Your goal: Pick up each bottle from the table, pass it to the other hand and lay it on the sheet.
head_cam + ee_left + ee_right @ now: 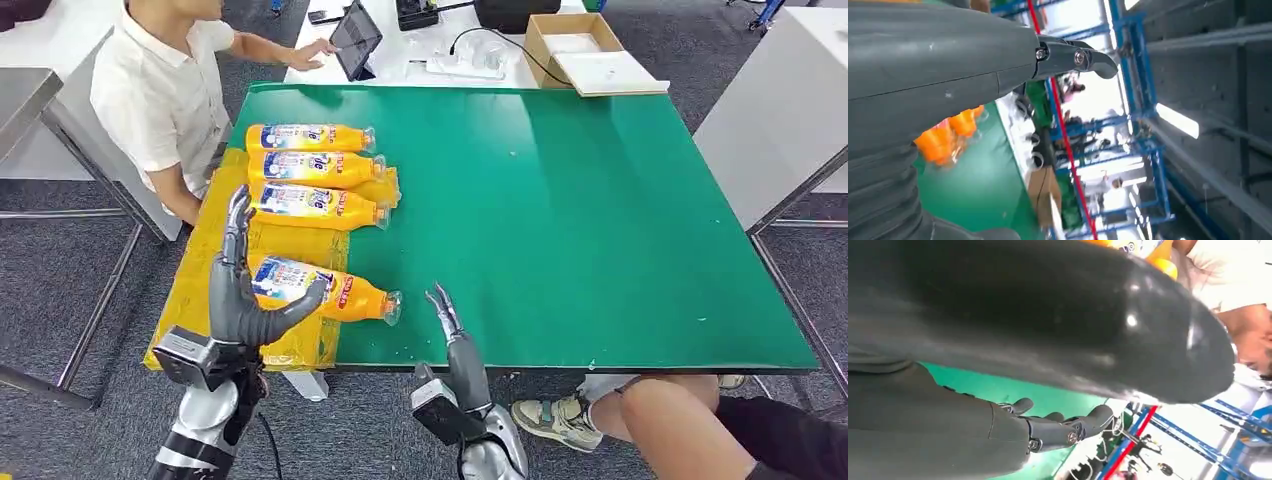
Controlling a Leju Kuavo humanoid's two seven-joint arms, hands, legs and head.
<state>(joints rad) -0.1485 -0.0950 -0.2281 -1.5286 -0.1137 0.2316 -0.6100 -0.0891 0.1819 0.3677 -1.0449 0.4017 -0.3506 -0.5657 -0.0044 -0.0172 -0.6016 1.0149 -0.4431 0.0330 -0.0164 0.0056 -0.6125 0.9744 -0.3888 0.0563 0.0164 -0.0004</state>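
Fingers of my left hand (243, 290) stand spread and upright at the near left corner of the green-topped table (600, 220), grasping nothing; the thumb reaches across toward the nearest orange plastic bottle with a blue and white label (325, 290), and from the head view I cannot tell whether it touches the bottle or only hovers in front of it. That bottle lies on its side with its base over the crinkled yellow sheet (200, 300) and its clear cap end out on the green surface. Three more orange plastic bottles (315, 170) lie side by side farther along the sheet, caps pointing toward the middle of the table. My right hand (455, 345) rises at the near edge of the table, a little to the right of the nearest bottle's cap and apart from it, its dark fingers straight, slightly spread and released, holding nothing. A person in a white short-sleeved shirt (165, 90) sits at the far left corner beside the sheet, one hand on a dark tablet (355, 40). An open cardboard box (585, 50) rests beyond the far edge.
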